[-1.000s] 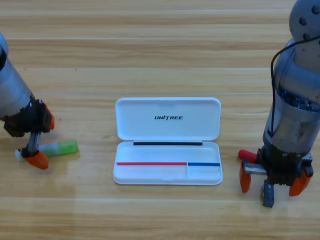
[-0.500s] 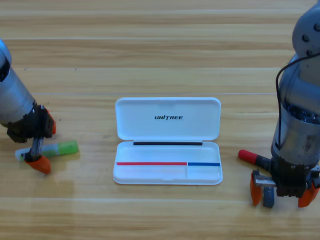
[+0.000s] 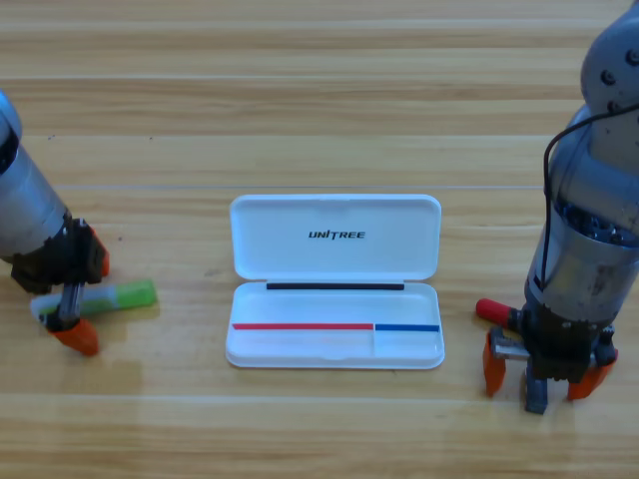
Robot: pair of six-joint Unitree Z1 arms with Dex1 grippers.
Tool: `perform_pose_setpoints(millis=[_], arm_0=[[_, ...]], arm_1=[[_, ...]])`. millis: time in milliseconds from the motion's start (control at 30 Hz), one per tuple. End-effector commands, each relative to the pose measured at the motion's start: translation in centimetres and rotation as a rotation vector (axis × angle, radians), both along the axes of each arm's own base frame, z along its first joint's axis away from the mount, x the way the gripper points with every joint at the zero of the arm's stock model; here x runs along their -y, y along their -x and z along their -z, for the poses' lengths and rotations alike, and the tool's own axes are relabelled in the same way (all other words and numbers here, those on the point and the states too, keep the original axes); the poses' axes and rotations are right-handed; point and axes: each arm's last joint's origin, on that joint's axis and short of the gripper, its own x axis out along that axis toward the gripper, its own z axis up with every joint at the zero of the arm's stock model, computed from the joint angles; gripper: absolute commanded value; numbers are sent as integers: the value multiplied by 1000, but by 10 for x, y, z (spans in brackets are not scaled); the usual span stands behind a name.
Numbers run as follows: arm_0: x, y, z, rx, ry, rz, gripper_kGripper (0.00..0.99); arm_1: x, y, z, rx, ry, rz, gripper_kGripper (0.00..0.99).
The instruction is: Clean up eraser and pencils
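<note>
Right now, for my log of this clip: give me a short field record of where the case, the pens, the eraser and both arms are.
case: white case, open, lid back, table middle
green pen: green pen flat on the table, left of the case
left gripper: left gripper straddles the green pen's whitish end, one finger on each side
red-capped pen: red-capped pen, only the red end shows, right of the case, rest hidden under the right arm
eraser: eraser, dark block below the right gripper, between its orange fingers
in case: none of the three yet
</note>
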Motion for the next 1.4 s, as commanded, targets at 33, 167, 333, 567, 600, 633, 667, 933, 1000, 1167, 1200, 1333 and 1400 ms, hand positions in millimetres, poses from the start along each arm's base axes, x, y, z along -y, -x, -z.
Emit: perform_pose_setpoints(millis=[33,167,333,567,600,633,667,933,1000,1167,1200,1333,1400], arm_0=[[-8,-2,15,-32,-31,-41,857],[-8,-3,17,-36,-38,-42,778],[-8,-4,16,-30,-39,-42,709],[-8,-4,14,-25,-38,-36,584],[-8,-3,14,-25,-40,-35,560],[-8,-4,14,-22,-39,-34,534],[-8,-4,14,-22,-39,-32,534],[-8,-3,13,-19,-44,-22,492],[-9,-3,12,-14,-43,-21,492],[-9,-2,11,-12,-50,-4,425],[-9,-2,11,-12,-51,1,423],[-9,-1,11,-12,-52,13,313],[-9,-1,11,-12,-50,13,235]], arm_1=[[4,-6,35,-48,79,19,739],[5,-4,36,-58,81,16,551],[5,-3,38,-67,77,15,367],[7,0,35,-82,62,-14,66],[7,0,32,-79,52,-21,52],[7,0,28,-75,41,-49,25],[7,0,22,-65,30,-78,25],[-28,-5,-79,62,47,-666,0],[-37,-2,-95,77,21,-1014,0],[-61,2,-106,-8,-102,-1493,0],[-67,2,-102,-32,-101,-1553,0],[-88,-13,-75,-69,-71,-1678,0],[-99,-21,-59,-85,-51,-1702,0]])
